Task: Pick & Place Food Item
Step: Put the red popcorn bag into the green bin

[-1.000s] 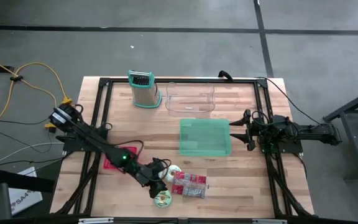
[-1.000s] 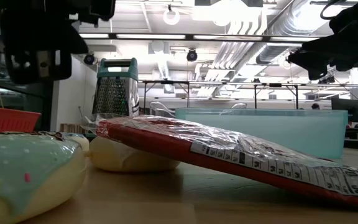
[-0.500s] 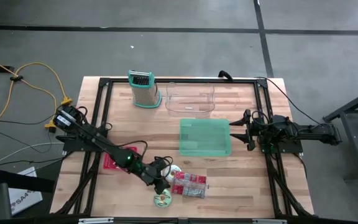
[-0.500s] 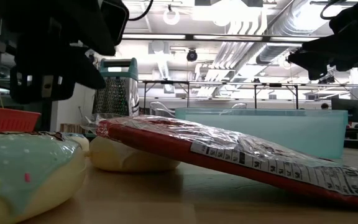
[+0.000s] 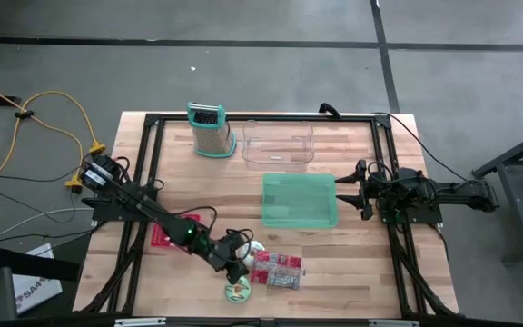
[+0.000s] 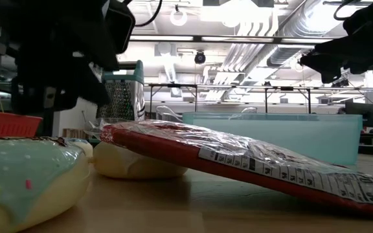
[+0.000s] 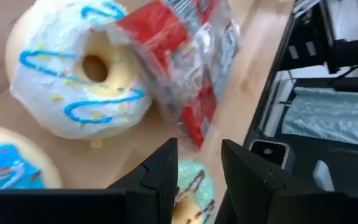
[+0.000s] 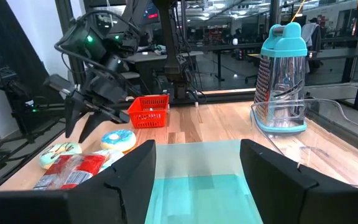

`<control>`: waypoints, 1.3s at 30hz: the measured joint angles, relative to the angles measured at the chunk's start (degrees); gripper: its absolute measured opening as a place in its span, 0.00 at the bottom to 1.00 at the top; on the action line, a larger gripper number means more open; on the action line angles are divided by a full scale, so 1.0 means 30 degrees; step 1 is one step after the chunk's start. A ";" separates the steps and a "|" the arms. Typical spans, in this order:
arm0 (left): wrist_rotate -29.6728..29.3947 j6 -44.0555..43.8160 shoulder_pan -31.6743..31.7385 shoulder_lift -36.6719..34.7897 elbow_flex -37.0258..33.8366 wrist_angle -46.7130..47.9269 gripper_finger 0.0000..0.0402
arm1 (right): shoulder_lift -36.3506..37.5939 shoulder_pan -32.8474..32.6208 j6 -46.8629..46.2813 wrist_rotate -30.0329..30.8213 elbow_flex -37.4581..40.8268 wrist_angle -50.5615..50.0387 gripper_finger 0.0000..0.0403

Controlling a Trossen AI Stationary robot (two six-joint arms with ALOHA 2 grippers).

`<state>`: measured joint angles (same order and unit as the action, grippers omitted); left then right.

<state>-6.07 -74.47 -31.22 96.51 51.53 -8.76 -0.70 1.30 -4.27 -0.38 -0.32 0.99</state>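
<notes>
Near the table's front edge lie a white donut with blue stripes [image 7: 79, 68], a blue-iced donut [image 7: 5, 169], a green-iced donut [image 5: 237, 292] and a red and clear snack packet [image 5: 276, 271]. One end of the packet rests on the white donut [image 6: 141, 169]. My left gripper [image 7: 197, 180] hangs open just above this group, slanting down, with nothing between its fingers; the green-iced donut [image 7: 191, 190] shows beyond the gap. My right gripper [image 5: 360, 189] waits open at the table's right side, facing the teal tray [image 5: 300, 200].
A red basket [image 5: 164, 232] stands left of the food, under the left arm. A grater [image 5: 209, 130] and a clear container [image 5: 278, 145] stand at the far edge. Bare wood lies between the tray and the food.
My left gripper has sunk a little toward the donuts and shifted slightly toward the packet, rolling a bit about its own line. Its fingers keep the same gap. The food has not moved.
</notes>
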 joint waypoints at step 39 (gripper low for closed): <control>0.0774 0.0935 -0.0015 0.0275 0.1451 0.0951 0.30 | 0.0004 -0.0004 0.0000 -0.0004 0.0000 -0.0007 0.55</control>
<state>-3.75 -71.67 -31.27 97.34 55.88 -5.91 -0.69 1.29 -4.27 -0.39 -0.32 0.97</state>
